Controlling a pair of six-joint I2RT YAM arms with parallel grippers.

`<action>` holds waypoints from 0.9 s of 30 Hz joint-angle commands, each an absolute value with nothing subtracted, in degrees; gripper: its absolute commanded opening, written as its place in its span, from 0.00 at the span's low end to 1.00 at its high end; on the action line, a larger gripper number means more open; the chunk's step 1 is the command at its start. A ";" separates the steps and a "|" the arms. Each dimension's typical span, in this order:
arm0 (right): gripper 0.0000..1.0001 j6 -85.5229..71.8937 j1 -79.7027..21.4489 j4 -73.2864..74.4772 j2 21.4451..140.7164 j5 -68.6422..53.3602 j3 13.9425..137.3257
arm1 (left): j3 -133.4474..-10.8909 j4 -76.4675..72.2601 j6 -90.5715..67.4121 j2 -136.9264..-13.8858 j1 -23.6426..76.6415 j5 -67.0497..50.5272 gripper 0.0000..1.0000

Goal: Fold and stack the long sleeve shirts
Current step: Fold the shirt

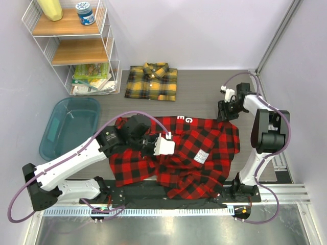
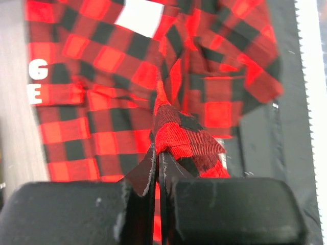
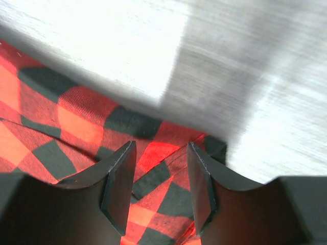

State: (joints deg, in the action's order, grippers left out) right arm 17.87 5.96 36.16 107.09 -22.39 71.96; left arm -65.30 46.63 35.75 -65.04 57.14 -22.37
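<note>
A grey wood-grain counter [image 1: 204, 87] runs out to pale lilac walls, with a wire shelf [image 1: 71, 46] and a teal tub [image 1: 71, 127] on the left. The yellow-and-black shirt [image 1: 152, 81] lies folded at the far middle. The red-and-black shirt [image 1: 204, 148] is spread and rumpled across the near middle, its white lettering [image 1: 184, 119] on the far edge.

My left tool [image 2: 158, 155] is pressed together on a raised pinch of red flannel near the shirt's left part. My right tool [image 3: 161, 148] stands spread astride the shirt's far right edge, with cloth between its fingers but not clamped.

I judge this flannel light, soft and limp. It will sag and bunch from a single pinch, so I want two holds well apart on the hem or corners, keeping the cloth taut between them. It is not fragile, and the brushed weave should grip well.
</note>
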 commanded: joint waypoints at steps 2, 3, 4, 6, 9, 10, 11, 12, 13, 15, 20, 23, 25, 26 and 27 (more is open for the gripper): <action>0.54 23.10 5.71 35.50 102.49 -24.86 77.60 | -64.95 37.45 34.28 -64.33 56.25 -18.81 0.00; 0.56 23.99 5.71 35.86 102.22 -25.22 78.74 | -65.04 37.44 34.54 -64.68 56.16 -18.90 0.00; 0.58 26.60 5.63 36.73 102.39 -26.01 79.53 | -65.21 37.62 34.72 -65.30 56.16 -19.42 0.00; 0.59 29.52 4.75 41.03 103.97 -26.98 82.61 | -65.39 37.35 34.72 -65.74 56.16 -19.77 0.00; 0.58 37.86 3.17 48.94 106.69 -26.20 86.48 | -65.57 36.83 35.16 -66.44 56.16 -20.30 0.00; 0.58 40.67 3.08 51.48 107.13 -25.67 86.92 | -65.74 36.74 35.33 -66.88 56.25 -20.22 0.00; 0.57 41.74 3.08 52.37 107.75 -24.79 87.62 | -65.83 36.56 35.33 -67.06 56.25 -20.13 0.00; 0.55 42.01 3.08 52.82 108.01 -22.61 87.80 | -66.00 36.21 35.42 -67.15 56.16 -19.95 0.00; 0.53 41.23 3.16 53.43 108.10 -21.20 87.98 | -66.09 36.21 35.68 -67.32 56.16 -19.95 0.00; 0.53 39.91 3.60 54.49 108.63 -19.96 88.33 | -65.92 35.95 36.21 -67.24 56.25 -20.56 0.00; 0.48 26.57 6.32 55.11 107.93 -23.10 84.39 | -65.92 35.86 37.09 -67.06 56.25 -21.10 0.00; 0.48 18.67 7.91 50.29 104.34 -26.80 77.27 | -65.48 35.77 37.97 -66.71 56.25 -20.74 0.00; 0.48 12.87 7.91 44.76 101.70 -27.68 72.63 | -65.04 35.42 37.97 -66.71 56.25 -20.48 0.00; 0.48 11.53 8.00 42.21 101.34 -28.12 71.73 | -65.04 35.42 37.97 -66.80 56.25 -20.48 0.00; 0.48 9.34 8.00 40.80 100.90 -27.08 70.50 | -65.04 35.51 37.97 -66.71 56.25 -20.65 0.00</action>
State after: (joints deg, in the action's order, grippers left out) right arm 20.91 8.32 48.40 105.93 -24.88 74.11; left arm -65.17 38.33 36.86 -67.46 56.45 -20.10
